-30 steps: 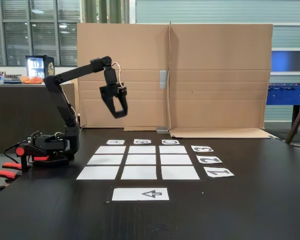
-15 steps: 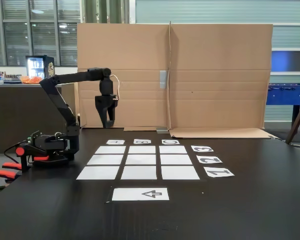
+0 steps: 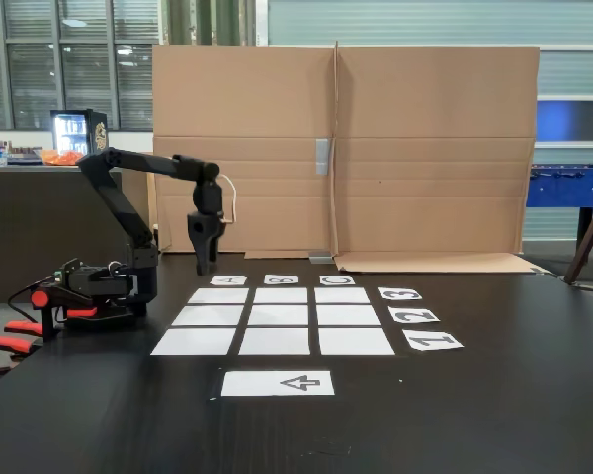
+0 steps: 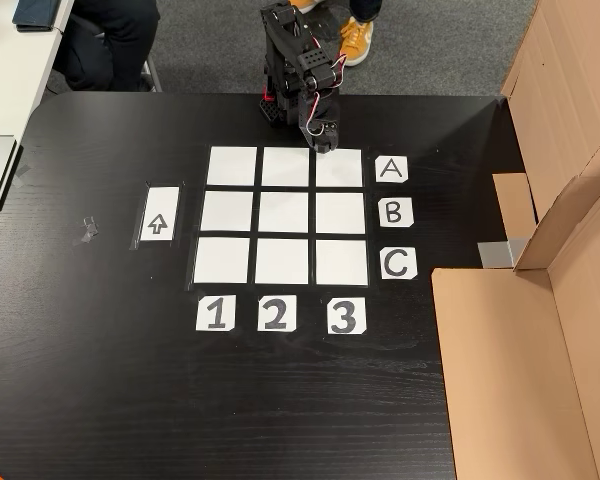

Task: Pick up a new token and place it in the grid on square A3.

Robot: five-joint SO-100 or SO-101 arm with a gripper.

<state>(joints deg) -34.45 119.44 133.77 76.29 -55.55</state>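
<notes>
Paper marked with a black arrow lies nearest in the fixed view, and behind it the grid spreads its nine white cells on the dark table, number cards along its right side and letter cards along its far edge. Square A3 is the corner cell beside the A card and in line with the 3 card, bare white paper, and the gripper hangs pointing straight down over its outer edge by the arm's base; I cannot tell whether the fingers are holding the token, which I cannot make out. Cardboard sheets stand at the far edge of the table
</notes>
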